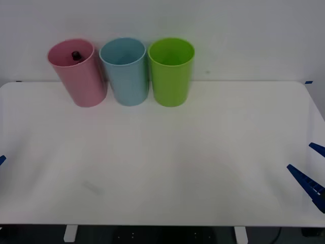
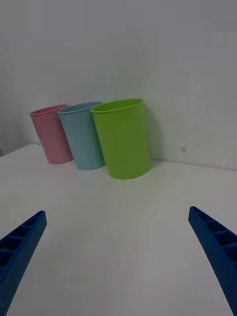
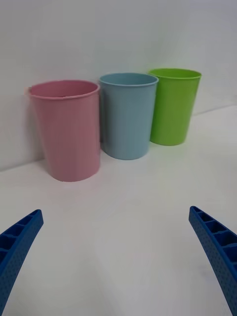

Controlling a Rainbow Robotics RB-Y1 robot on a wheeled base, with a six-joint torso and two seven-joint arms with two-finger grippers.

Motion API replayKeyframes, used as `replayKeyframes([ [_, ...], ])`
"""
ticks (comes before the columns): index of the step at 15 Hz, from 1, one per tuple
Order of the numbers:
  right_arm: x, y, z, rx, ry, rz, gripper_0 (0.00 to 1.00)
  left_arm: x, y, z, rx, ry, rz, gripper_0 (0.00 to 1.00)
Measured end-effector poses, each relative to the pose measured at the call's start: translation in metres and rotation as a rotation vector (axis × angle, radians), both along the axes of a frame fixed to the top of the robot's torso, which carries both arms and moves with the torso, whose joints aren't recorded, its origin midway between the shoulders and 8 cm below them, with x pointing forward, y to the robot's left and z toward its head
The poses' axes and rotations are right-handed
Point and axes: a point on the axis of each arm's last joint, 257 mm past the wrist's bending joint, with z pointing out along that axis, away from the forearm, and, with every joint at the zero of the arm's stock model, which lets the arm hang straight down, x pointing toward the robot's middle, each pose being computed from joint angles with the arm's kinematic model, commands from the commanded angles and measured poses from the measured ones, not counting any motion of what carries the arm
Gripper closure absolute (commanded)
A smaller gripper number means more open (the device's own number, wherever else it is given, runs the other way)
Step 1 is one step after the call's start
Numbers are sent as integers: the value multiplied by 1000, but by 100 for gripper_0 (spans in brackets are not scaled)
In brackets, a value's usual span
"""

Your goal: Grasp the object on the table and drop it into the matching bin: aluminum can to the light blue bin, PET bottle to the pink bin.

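- Right gripper [image 2: 118,256] — blue tapered fingers [image 2: 19,247], ribbed with open cells, finely dotted faces.
- Left gripper [image 3: 118,256] — the same blue, ribbed fingers [image 3: 215,247].

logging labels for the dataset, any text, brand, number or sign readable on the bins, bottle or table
None: no readable text anywhere.
Pink bin: plain, no marking.
Light blue bin: plain, no marking.
Green bin: plain, no marking.
Bottle, inside the pink bin: only its black cap shows, any label is hidden.
Table: bare white, no print.
Left gripper and right gripper: open blue ribbed fingers, no lettering.
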Motion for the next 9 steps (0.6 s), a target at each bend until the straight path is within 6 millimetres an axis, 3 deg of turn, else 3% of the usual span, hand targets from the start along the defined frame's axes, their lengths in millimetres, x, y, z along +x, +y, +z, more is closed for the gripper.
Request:
replayKeyframes([
  [5,0,0,0,0,0,0,0,-24,-9,-7,6,25,-39,0],
  [9,0,0,0,0,0,0,0,-27,-12,-7,-4,35,-49,0],
])
